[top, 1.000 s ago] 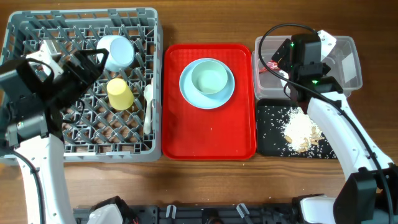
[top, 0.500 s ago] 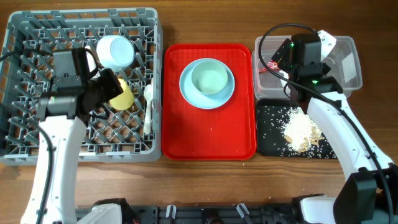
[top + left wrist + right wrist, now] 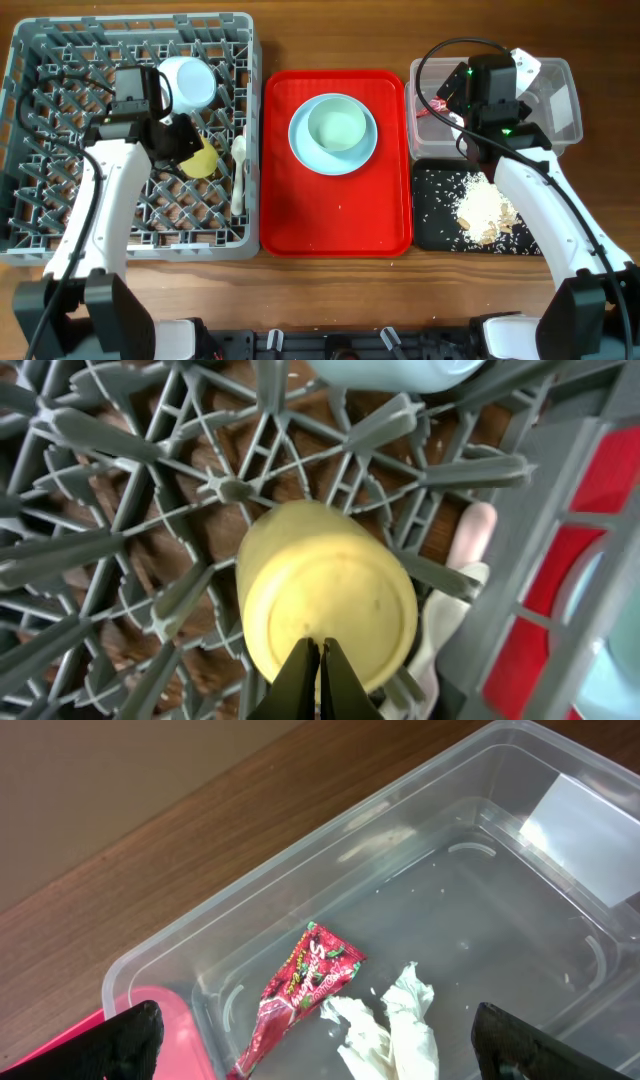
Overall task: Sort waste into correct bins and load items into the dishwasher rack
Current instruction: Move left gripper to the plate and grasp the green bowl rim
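The bench [image 3: 300,295] is taken up at its left by the grey dishwasher rack [image 3: 40,120]; a red tray [image 3: 335,210] is set in the middle; the clear tub [image 3: 560,110] stands far right, the black tray [image 3: 430,215] just nearer; the light blue plate [image 3: 298,140] lies on the red tray, the pale green bowl [image 3: 335,128] on it; in the rack are seen an upturned light blue bowl [image 3: 190,82], a tilted yellow cup [image 3: 325,595] and a white spoon [image 3: 239,170]; the left gripper [image 3: 320,660] is closed tight, empty, over the cup's base; the right gripper [image 3: 318,1035] is spread wide above the tub, where the tissue [image 3: 390,1020] and red wrapper [image 3: 305,985] touch; rice scraps [image 3: 485,210] are heaped in the black tray.
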Tool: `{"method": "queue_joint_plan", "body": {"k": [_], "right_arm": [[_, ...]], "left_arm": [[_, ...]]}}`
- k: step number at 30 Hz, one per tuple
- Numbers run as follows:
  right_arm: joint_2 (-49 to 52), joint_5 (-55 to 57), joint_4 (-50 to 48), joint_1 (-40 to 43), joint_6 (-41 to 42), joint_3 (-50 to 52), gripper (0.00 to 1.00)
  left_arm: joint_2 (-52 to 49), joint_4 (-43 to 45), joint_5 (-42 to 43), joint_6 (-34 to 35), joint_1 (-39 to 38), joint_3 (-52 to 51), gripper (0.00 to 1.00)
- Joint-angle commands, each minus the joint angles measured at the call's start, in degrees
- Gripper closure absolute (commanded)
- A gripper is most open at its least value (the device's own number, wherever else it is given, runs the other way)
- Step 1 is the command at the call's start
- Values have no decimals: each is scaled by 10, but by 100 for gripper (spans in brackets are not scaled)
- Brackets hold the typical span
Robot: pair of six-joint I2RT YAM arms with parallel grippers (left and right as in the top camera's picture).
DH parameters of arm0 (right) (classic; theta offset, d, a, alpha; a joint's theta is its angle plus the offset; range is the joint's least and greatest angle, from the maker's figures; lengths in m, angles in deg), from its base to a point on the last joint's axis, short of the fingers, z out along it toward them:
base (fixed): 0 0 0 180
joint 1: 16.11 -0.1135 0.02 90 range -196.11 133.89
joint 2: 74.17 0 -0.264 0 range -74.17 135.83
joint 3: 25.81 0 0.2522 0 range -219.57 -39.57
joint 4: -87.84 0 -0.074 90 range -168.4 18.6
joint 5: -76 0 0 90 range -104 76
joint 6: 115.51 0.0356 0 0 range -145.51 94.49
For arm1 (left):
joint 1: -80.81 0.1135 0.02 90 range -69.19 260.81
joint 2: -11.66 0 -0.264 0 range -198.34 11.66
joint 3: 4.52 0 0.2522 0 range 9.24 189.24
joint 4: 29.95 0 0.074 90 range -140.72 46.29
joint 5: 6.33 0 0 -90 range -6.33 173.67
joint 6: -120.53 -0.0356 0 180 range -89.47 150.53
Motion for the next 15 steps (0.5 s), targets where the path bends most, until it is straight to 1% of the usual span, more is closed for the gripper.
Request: {"method": "queue_joint_plan", "body": {"k": [1, 2, 4, 5, 6, 7, 10, 12, 13, 14, 15], "right_arm": [[-9, 10, -1, 2, 4, -5, 0], [-9, 10, -1, 2, 4, -5, 0], [-9, 10, -1, 2, 4, -5, 0], [-9, 10, -1, 2, 4, -5, 0], [-9, 10, -1, 2, 4, -5, 0], [-9, 10, -1, 2, 4, -5, 0], [-9, 10, -1, 2, 4, -5, 0], [-9, 10, -1, 2, 4, -5, 0], [-9, 10, -1, 2, 4, -5, 0], [-9, 10, -1, 2, 4, -5, 1], [-9, 10, -1, 2, 4, -5, 0]], "left_arm": [[101, 4, 131, 14, -8, 62, 96], [128, 9, 160, 14, -26, 63, 93], [137, 8, 160, 9, -70, 63, 83], [136, 8, 160, 9, -91, 63, 82], [126, 17, 160, 9, -142, 63, 71], [105, 44, 150, 9, -203, 63, 65], [50, 98, 75, 9, -307, 63, 60], [-9, 141, 24, 9, -376, 63, 59], [-30, 156, 1, 9, -394, 63, 59], [-76, 188, -47, 3, -422, 63, 59], [-94, 201, -53, -11, -431, 63, 59]]}}
